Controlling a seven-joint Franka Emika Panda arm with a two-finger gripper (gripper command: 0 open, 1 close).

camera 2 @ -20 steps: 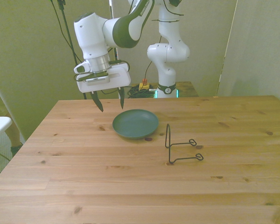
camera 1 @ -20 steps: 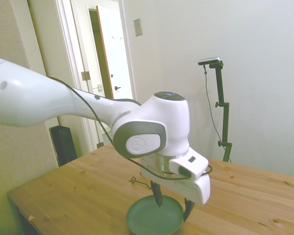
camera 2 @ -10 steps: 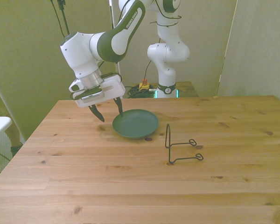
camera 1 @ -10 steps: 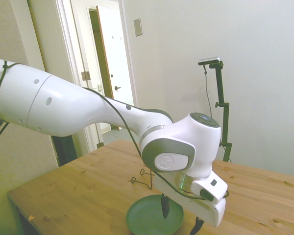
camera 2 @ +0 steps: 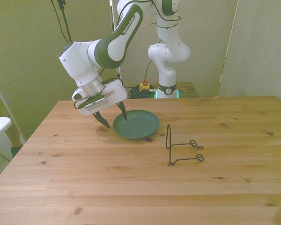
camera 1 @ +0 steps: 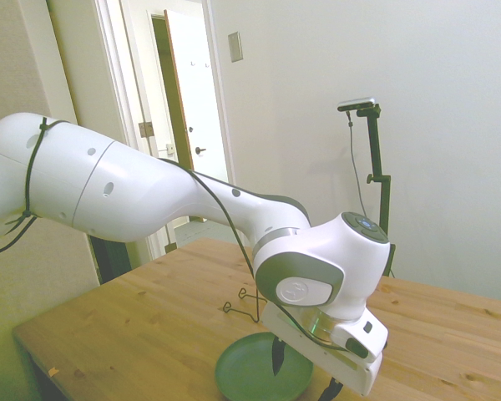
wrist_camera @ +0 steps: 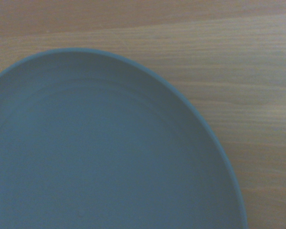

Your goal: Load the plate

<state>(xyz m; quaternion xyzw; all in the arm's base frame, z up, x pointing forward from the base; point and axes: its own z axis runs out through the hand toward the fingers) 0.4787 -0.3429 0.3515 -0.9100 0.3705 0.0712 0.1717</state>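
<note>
Over the plate's (camera 2: 136,124) left rim, the open pincer (camera 2: 114,117) straddles the edge; next it must probably close, then lift toward the wire stand (camera 2: 180,146).

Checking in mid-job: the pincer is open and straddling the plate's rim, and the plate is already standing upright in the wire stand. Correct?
Not quite. The plate is not in the wire stand; it lies flat on the table, apart from the stand, as the front view shows. The rest holds: the pincer is open, one finger over the plate's inside and one outside its rim.
</note>
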